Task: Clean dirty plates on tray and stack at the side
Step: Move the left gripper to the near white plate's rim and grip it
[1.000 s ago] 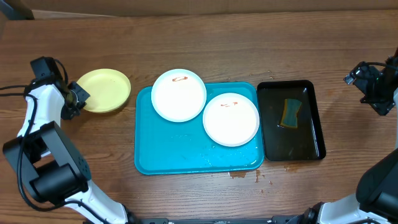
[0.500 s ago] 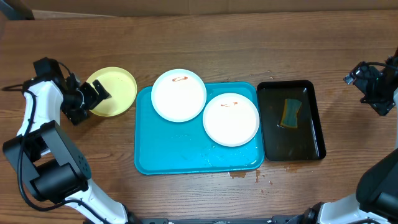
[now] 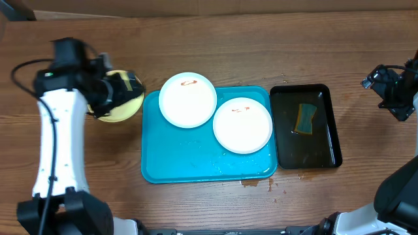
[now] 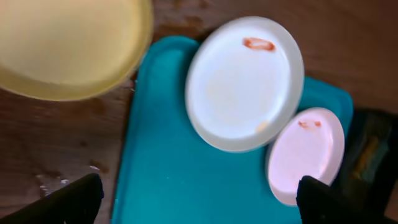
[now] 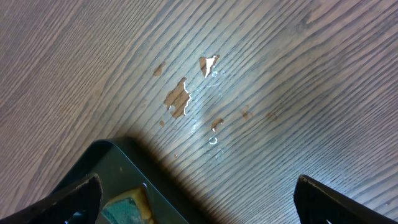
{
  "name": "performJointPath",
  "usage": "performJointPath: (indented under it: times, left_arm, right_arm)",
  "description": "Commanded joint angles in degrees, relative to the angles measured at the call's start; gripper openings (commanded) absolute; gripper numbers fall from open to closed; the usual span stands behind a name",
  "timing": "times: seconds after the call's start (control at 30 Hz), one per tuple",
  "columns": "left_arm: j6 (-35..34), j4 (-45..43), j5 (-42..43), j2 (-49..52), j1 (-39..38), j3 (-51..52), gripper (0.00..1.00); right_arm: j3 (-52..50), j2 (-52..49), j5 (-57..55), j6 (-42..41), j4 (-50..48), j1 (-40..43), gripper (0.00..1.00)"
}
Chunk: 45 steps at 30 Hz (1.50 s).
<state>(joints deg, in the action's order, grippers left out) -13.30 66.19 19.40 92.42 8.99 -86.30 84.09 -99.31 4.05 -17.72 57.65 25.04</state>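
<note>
The turquoise tray (image 3: 196, 156) holds a white plate (image 3: 242, 125) with a small brown smear. A second smeared white plate (image 3: 188, 99) overhangs the tray's far left rim. The yellow-green plate (image 3: 124, 112) lies on the table just left of the tray, partly hidden under my left gripper (image 3: 127, 90), which hovers open and empty. In the left wrist view my left gripper (image 4: 199, 205) looks down on the tray (image 4: 186, 180), the yellow plate (image 4: 68, 43) and both white plates (image 4: 242, 81) (image 4: 305, 155). My right gripper (image 3: 386, 91) hangs open at the far right over bare wood.
A narrow black tray (image 3: 330, 124) with a yellow-green sponge (image 3: 304, 118) in it stands right of the turquoise tray. Its corner (image 5: 102, 152) and the sponge (image 5: 127, 205) show in the right wrist view. Brown spill spots (image 3: 255, 184) mark the table by the tray's front edge.
My left gripper has opened and let go of the yellow plate, which ended a little further right beside the tray. The left arm has swung up and right over it. The right arm is still.
</note>
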Motion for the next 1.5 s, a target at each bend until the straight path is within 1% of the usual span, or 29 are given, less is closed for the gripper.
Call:
performJointPath:
  times: [0.0,0.07,0.23,0.33,0.47,0.67,0.93,1.47]
  left_arm:
    - [0.4,1.3,0.9,-0.2,-6.7,-0.4,1.0]
    - [0.1,1.3,0.4,-0.2,-11.2,0.2,1.0]
    - [-3.7,1.3,-4.5,-0.2,-21.2,0.6,1.0]
    - [-5.7,1.2,-5.0,-0.2,-26.9,0.6,1.0]
    - [-7.6,0.8,-5.3,-0.2,-32.4,0.7,1.0]
    - [-13.0,0.6,-11.8,-0.1,-39.1,0.7,1.0]
    - [-14.2,-1.2,-12.5,1.0,-43.3,0.7,1.0]
    - [-14.2,-2.1,-12.2,3.1,-43.5,0.7,1.0]
  right_arm:
    - [0.6,0.1,-0.1,0.2,-0.3,0.1,1.0]
    - [0.6,0.1,-0.1,0.2,-0.3,0.1,1.0]
    - [0.6,0.1,-0.1,0.2,-0.3,0.1,1.0]
    - [0.6,0.1,-0.1,0.2,-0.3,0.1,1.0]
    - [0.6,0.1,-0.1,0.2,-0.3,0.1,1.0]
    - [0.6,0.1,-0.1,0.2,-0.3,0.1,1.0]
    - [0.6,0.1,-0.1,0.2,-0.3,0.1,1.0]
    - [0.6,0.1,-0.1,0.2,-0.3,0.1,1.0]
